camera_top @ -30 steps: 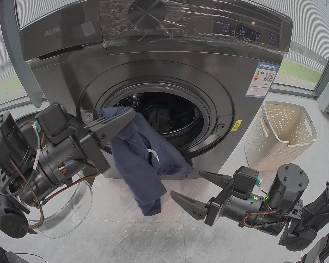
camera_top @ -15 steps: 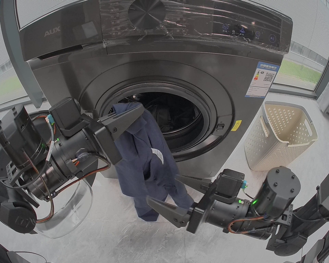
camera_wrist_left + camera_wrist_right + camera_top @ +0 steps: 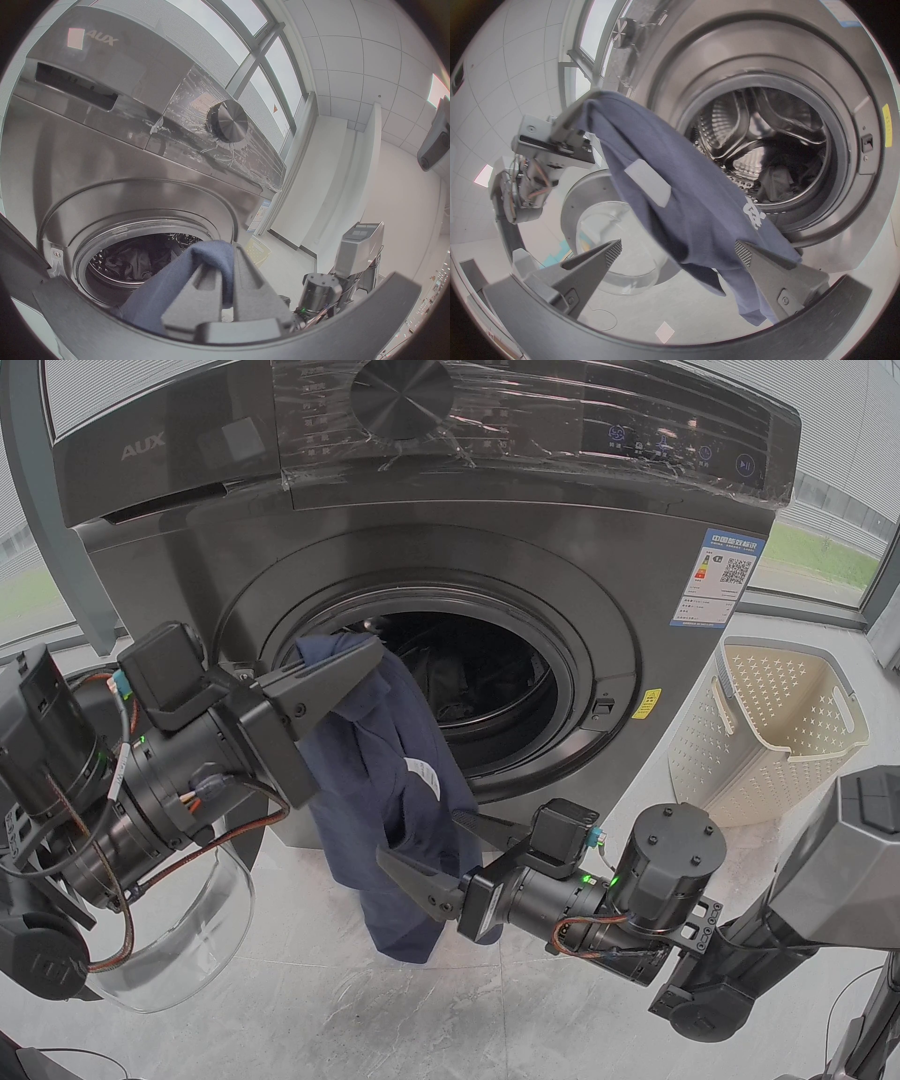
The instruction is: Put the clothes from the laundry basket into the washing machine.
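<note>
A navy garment hangs in front of the washing machine's open drum, its lower end near the floor. My left gripper is shut on its top edge, level with the left side of the drum rim; the left wrist view shows the cloth pinched in that gripper. My right gripper is open, its fingers straddling the garment's lower half. In the right wrist view the garment hangs down from the left gripper. Dark clothes lie inside the drum.
The cream laundry basket stands on the floor right of the machine. The machine's round glass door is swung open at lower left, behind my left arm. Grey tiled floor lies below the garment.
My right gripper has moved left, from clear of the garment to straddling its lower half. My left gripper still holds the garment's top.
</note>
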### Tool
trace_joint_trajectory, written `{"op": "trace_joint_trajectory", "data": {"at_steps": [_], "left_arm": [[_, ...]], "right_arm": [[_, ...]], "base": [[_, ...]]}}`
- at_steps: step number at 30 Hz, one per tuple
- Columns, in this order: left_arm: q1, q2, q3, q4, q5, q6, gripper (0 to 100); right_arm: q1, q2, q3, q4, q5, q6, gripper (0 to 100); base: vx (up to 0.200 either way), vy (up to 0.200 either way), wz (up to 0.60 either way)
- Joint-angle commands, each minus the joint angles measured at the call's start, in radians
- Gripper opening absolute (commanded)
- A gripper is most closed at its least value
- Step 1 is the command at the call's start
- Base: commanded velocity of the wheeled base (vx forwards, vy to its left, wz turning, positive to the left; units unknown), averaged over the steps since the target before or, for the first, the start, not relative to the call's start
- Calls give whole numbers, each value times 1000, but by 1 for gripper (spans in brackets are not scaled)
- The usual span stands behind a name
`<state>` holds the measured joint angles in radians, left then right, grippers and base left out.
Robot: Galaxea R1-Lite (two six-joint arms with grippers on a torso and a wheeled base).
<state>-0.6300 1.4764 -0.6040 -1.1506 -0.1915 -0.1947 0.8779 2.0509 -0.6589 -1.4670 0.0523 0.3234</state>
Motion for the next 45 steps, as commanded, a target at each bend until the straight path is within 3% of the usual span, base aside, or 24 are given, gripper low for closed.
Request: {"op": "trace_joint_trajectory", "data": {"at_steps": [1, 17, 31, 37, 43, 44, 45], "left_arm": [[-2, -30, 1, 5, -2, 0, 0], [-5, -30, 4, 2, -2, -2, 0], [-5, -30, 6, 2, -2, -2, 0], [-5, -30, 9, 2, -2, -3, 0], [1, -31, 15, 0, -2, -3, 0], [1, -31, 17, 0, -2, -3, 0], [4, -30, 18, 0, -2, -3, 0]], "right_arm": [[-31, 75, -4, -30, -5, 0, 100], [-57, 183, -68, -35, -22, -12, 100], [-62, 276, -228, 31, -23, -84, 100], [-63, 281, -318, 86, -26, -90, 100], [-82, 298, -355, 83, -58, -112, 100], [-82, 298, -355, 82, -58, -113, 0], [-82, 287, -338, 80, -58, -118, 0]], "base": [[0, 0, 0], [0, 0, 0], [0, 0, 0], [0, 0, 0], [0, 0, 0], [0, 0, 0], [0, 0, 0]]}}
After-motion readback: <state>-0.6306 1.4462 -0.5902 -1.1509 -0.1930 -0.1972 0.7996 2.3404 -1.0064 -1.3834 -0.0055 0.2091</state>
